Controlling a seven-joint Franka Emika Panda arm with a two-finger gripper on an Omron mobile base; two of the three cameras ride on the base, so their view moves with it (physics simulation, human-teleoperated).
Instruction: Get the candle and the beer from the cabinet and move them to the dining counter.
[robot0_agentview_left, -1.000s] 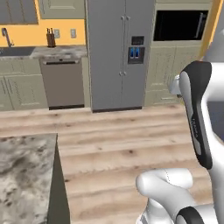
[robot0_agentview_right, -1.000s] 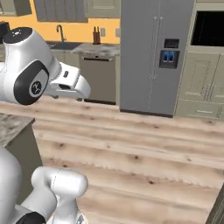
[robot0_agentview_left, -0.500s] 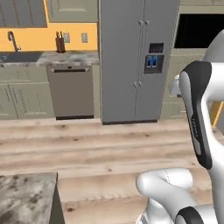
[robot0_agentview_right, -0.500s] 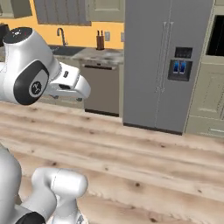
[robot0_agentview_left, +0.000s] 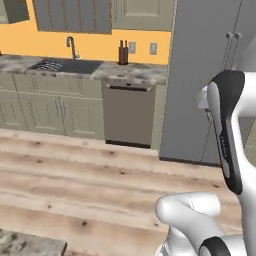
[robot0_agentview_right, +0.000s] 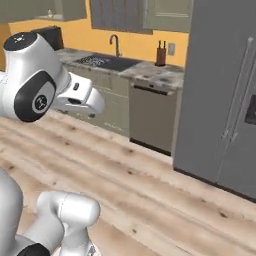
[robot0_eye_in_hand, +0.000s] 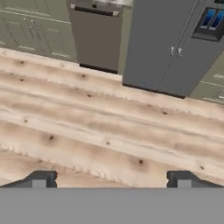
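A small pale object, likely the candle or the beer, stands in the open wall cabinet at the upper left of the right base view. Grey-green upper wall cabinets (robot0_agentview_left: 142, 12) hang above the sink counter; the open one likely holds them. A corner of the dining counter's marble top (robot0_agentview_left: 27, 245) pokes in at the lower left of the left base view. My gripper (robot0_eye_in_hand: 111, 180) is open and holds nothing, its fingertips (robot0_eye_in_hand: 40, 179) wide apart above the wooden floor. The hand (robot0_agentview_right: 80, 97) is held high in front of the base, far from any cabinet.
A sink counter (robot0_agentview_left: 60, 65) with a tap and a knife block (robot0_agentview_left: 123, 55) runs along the orange back wall. Beside it are a dishwasher (robot0_agentview_left: 131, 115) and a tall grey fridge (robot0_agentview_right: 225, 100). Wooden floor (robot0_agentview_left: 90, 180) lies between the base and them.
The whole picture has shifted because the base has moved: the fridge slid right, the sink counter came more fully into view, and the marble top sank to the lower left corner. The arm holds its pose.
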